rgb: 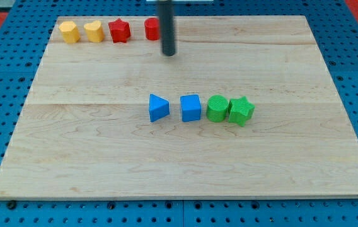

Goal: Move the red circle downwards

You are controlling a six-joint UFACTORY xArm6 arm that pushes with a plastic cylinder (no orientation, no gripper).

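The red circle lies near the view's top edge of the wooden board, partly hidden behind my rod. My tip is just below and to the right of it, with a small gap between. A red star lies to the circle's left.
A yellow hexagon and a yellow heart lie at the top left. In the board's middle a row runs left to right: blue triangle, blue cube, green circle, green star.
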